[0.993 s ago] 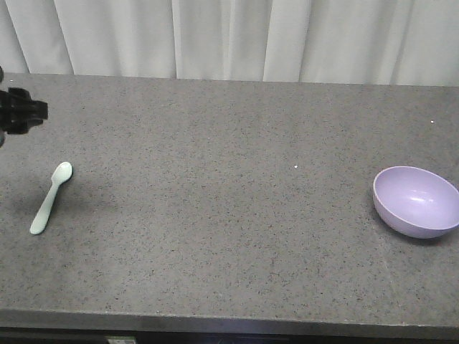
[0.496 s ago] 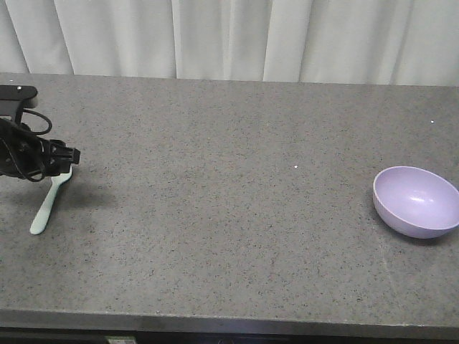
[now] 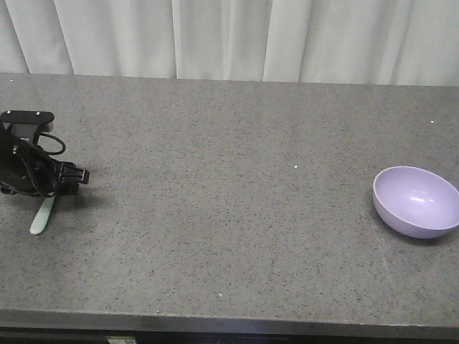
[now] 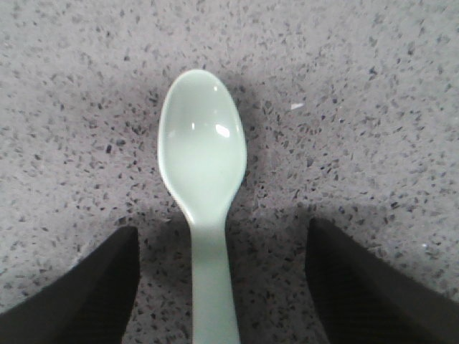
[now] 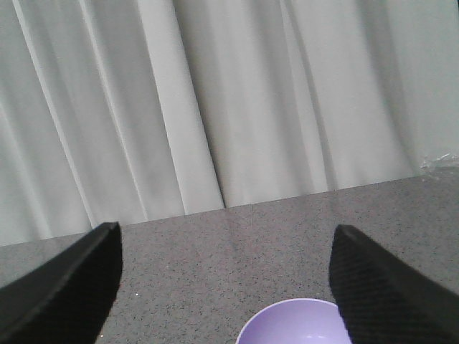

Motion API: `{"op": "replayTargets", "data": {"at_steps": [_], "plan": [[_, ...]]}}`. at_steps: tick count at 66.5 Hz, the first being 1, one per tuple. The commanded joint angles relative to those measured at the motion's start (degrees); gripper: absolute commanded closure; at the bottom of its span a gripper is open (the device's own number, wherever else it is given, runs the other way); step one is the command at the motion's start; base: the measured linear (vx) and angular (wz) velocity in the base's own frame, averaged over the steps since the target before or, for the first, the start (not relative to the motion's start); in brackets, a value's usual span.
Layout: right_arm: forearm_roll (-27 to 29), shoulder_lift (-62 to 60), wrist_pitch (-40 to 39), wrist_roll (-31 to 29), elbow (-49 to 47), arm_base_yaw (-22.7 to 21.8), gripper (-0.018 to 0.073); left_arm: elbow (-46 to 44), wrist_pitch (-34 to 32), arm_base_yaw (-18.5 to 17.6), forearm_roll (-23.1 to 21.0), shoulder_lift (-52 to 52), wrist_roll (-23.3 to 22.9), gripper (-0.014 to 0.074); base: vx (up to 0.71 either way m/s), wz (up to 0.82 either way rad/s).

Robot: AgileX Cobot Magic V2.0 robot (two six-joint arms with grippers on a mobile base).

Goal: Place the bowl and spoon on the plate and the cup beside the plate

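At the left edge of the front view, the left gripper (image 3: 77, 175) hangs low over the speckled grey table (image 3: 229, 186), its black body covering the head of the spoon (image 3: 41, 218), so that only the mint-green handle shows, pointing toward the lower left of the frame. The left wrist view gives the closer look: the spoon lies flat on the stone, hollow side up, its oval head in the upper centre of the frame and its handle running off the bottom edge, while the two dark fingers (image 4: 86, 287) stand spread wide in the lower corners, one on each side of the neck and clear of it (whether the tips touch the table cannot be told). Far across the table, at the right edge of the front view, the lavender bowl (image 3: 416, 201) sits upright by itself, well apart from the spoon. The right gripper (image 5: 226, 231) shows only in its own wrist view, fingers set wide apart in the lower corners, the bowl's rim at the bottom centre between them and a white curtain (image 5: 215, 107) filling the upper frame.
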Motion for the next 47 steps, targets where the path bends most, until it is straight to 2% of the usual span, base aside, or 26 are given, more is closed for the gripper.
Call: {"op": "replayTargets", "data": {"at_steps": [1,15,23,30,42,47], "plan": [[-0.3,0.8,-4.0,-0.6,-1.8,-0.3,-0.0022,-1.8,-1.4,-0.3,-0.2,-1.5,-0.1,0.0114,0.00,0.00],[-0.3,0.8,-4.0,-0.6,-1.8,-0.3,-0.0022,-1.8,1.0,-0.3,-0.2,0.0,-0.1,0.0138,0.00,0.00],[-0.3,0.8,-4.0,-0.6,-1.8,-0.3,-0.0022,-1.8,3.0,-0.3,-0.2,0.7,-0.1,0.0200,0.00,0.00],[-0.3,0.8,-4.0,-0.6,-1.8,-0.3,-0.0022,-1.8,5.6,-0.3,-0.2,1.2,-0.1,0.0311,0.00,0.00],[-0.3,0.8,-4.0,-0.6,-1.8,-0.3,-0.0022,-1.8,9.0,-0.3,-0.2,1.6,-0.1,0.0606,0.00,0.00],[-0.4,0.8,-3.9,-0.6,-1.8,-0.3,-0.0022,-1.8,9.7,-0.3,-0.2,1.6,-0.1,0.0605,0.00,0.00]]}}
